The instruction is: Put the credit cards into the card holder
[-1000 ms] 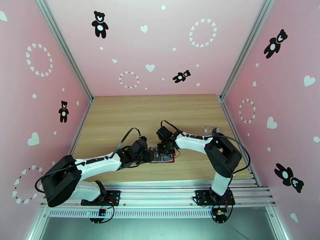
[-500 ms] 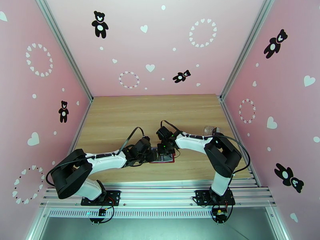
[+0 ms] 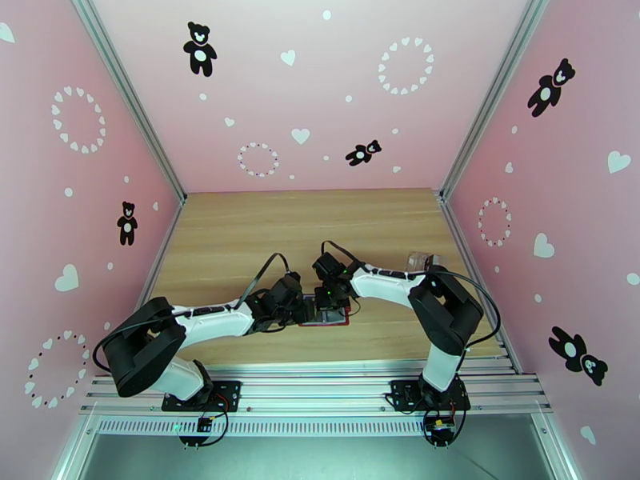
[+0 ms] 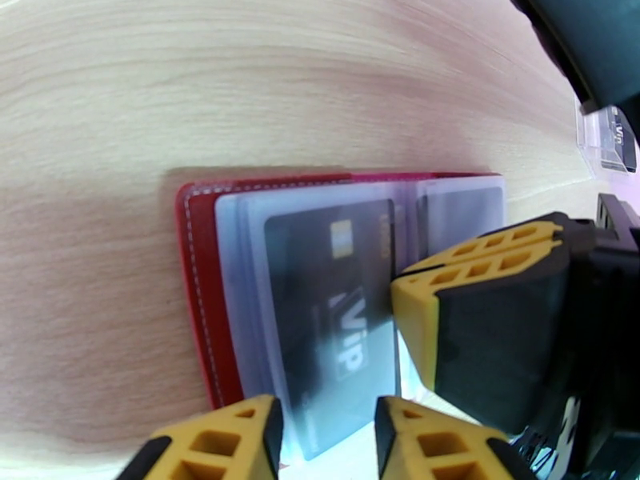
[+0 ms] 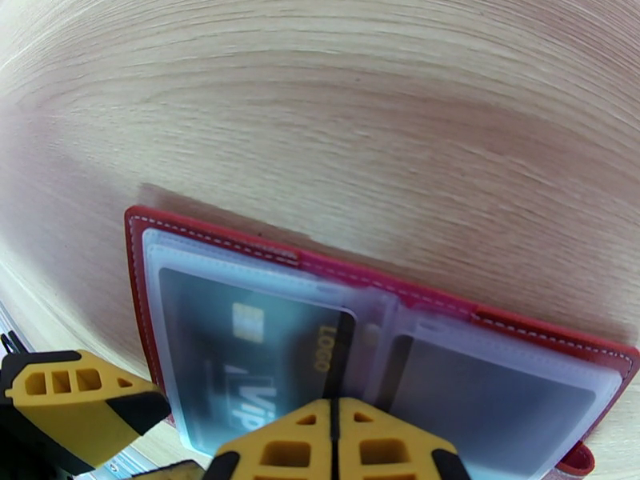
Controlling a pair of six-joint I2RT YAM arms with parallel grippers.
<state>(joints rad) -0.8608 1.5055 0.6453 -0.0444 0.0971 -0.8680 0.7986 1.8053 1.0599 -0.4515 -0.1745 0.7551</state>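
Observation:
The dark-red card holder [image 3: 324, 315] lies open and flat on the wooden table, its clear pockets up [image 4: 200, 298] [image 5: 210, 232]. A grey credit card [image 4: 320, 298] [image 5: 216, 346] with a chip and "VIP" print sits inside the left pocket. My left gripper [image 4: 328, 454] [image 3: 302, 310] is at the holder's near-left edge, jaws partly apart, with the pocket's end showing in the gap. My right gripper [image 5: 332, 442] [image 3: 330, 302] is shut, its joined tips pressing down on the pockets near the holder's fold; one right finger [image 4: 480, 330] shows beside the card.
A clear rigid plastic box [image 3: 420, 259] [image 4: 612, 142] with dark "Vip" cards lies to the right of the holder, behind the right arm. Pink walls close the table on three sides. The wood behind the holder is bare.
The left arm has reached further right, bringing its gripper a little closer to the holder's edge. The right arm and the holder have stayed put.

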